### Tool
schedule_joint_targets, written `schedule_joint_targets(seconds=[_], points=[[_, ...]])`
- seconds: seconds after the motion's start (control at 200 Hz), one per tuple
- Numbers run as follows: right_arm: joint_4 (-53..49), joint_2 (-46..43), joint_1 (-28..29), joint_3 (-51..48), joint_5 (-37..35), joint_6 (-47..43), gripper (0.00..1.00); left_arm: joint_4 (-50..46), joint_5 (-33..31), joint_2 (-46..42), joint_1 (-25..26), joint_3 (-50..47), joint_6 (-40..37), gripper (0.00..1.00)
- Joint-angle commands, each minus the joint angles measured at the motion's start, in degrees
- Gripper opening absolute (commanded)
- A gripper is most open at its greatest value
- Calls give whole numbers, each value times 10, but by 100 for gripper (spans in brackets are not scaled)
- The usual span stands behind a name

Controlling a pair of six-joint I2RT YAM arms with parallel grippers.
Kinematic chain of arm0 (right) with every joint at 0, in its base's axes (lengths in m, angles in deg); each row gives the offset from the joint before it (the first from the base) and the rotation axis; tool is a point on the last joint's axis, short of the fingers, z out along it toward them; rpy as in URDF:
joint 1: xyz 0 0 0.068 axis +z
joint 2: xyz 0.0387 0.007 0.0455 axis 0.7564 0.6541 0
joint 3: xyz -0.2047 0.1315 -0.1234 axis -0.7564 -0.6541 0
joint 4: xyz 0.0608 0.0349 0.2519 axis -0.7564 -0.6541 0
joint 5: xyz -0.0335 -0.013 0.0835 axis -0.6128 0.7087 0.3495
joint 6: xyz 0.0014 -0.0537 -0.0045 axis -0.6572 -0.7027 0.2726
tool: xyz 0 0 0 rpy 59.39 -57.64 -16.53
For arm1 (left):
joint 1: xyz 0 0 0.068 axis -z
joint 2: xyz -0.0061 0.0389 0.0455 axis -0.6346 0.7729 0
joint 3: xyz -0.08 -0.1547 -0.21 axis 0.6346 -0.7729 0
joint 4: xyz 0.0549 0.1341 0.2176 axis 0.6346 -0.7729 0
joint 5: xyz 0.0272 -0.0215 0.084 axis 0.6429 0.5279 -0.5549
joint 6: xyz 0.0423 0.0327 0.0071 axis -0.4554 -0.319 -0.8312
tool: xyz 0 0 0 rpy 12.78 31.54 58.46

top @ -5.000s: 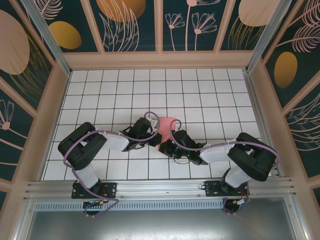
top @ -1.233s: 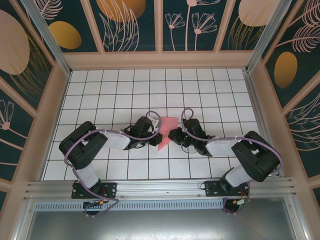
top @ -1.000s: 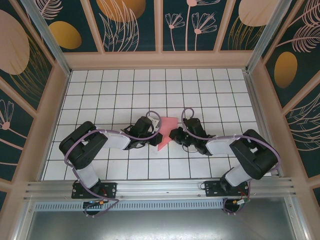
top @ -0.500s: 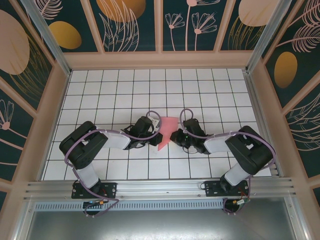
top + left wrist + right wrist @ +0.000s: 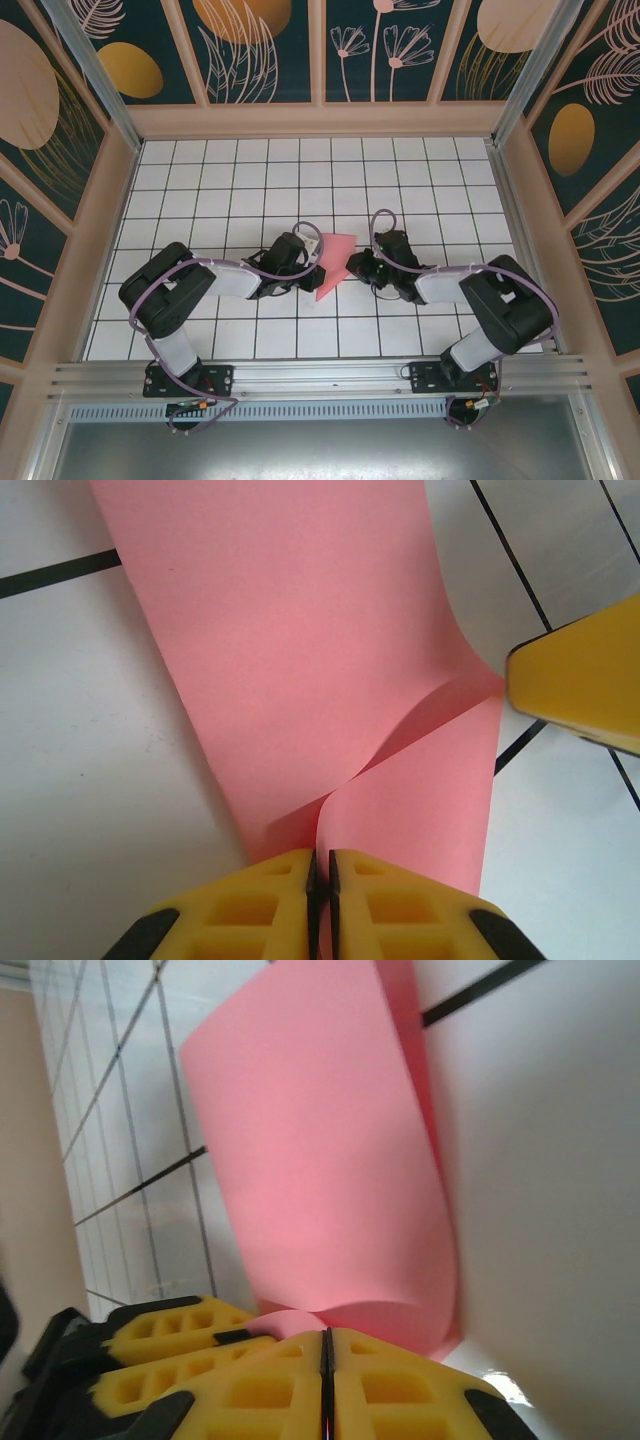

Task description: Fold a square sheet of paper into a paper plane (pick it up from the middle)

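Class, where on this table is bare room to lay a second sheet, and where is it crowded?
Free on the table: the tile rows between back wall and arms, and the near strip between the two bases. Crowded: the middle, where left tool and right tool pinch the pink paper.

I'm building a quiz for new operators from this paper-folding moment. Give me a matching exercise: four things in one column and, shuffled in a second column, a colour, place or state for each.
Column A
1. left hand
2. right hand
3. sheet of paper
4. table

Column B
a. white with dark grid lines
b. shut on the paper, on its right side in the top view
c. pink, curved rather than lying flat
d. shut on the paper, on its left side in the top view

Pairs: 1-d, 2-b, 3-c, 4-a
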Motion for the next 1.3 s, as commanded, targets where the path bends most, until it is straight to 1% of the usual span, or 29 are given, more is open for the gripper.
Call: schedule_joint_targets(seconds=[0.0, 0.21, 0.32, 0.475, 0.605, 0.691, 0.766, 0.936, 1.131, 1.296], points=[[18, 23, -5, -7, -1, -4, 12, -38, 1, 26, 5, 3, -12, 15], [-33, 45, -6, -3, -34, -15, 11, -39, 0, 25, 5, 1, -12, 15], [-60, 35, -6, 14, -39, -25, 11, -40, 1, 25, 5, 2, -13, 15], [-66, -12, -6, 34, -23, -34, 12, -41, 3, 22, 5, 1, -12, 15], [-27, -25, -1, 34, 11, -21, 13, -38, 5, 21, 5, 1, -8, 15], [0, -17, 9, 31, 23, -9, 13, -39, 5, 21, 5, 3, -7, 15], [11, -9, 16, 26, 18, -1, 13, -40, 5, 21, 5, 4, -6, 15], [43, 26, 17, 23, 33, 4, 13, -42, 7, 21, 5, 5, -8, 15], [29, 65, 17, 19, 13, -4, 12, -43, 6, 20, 5, 7, -8, 15], [-20, 79, 17, 27, -13, -27, 12, -47, 3, 12, 5, 11, -10, 15]])
